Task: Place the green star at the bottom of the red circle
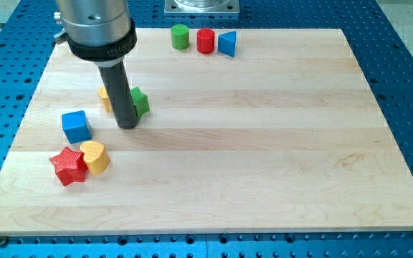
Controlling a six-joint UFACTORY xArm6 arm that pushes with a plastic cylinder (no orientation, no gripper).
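The green star [141, 102] lies at the board's upper left, partly hidden behind my rod. My tip [127, 125] rests on the board just below and left of the star, touching or nearly touching it. The red circle [205, 41] stands near the view's top, between a green circle [181, 36] on its left and a blue triangle [227, 44] on its right. The star sits well below and to the left of the red circle.
A yellow block [105, 97] is mostly hidden behind the rod, left of the star. A blue cube [76, 126], a red star [68, 166] and a yellow heart [95, 157] cluster at the lower left. The wooden board [264, 143] lies on a blue perforated table.
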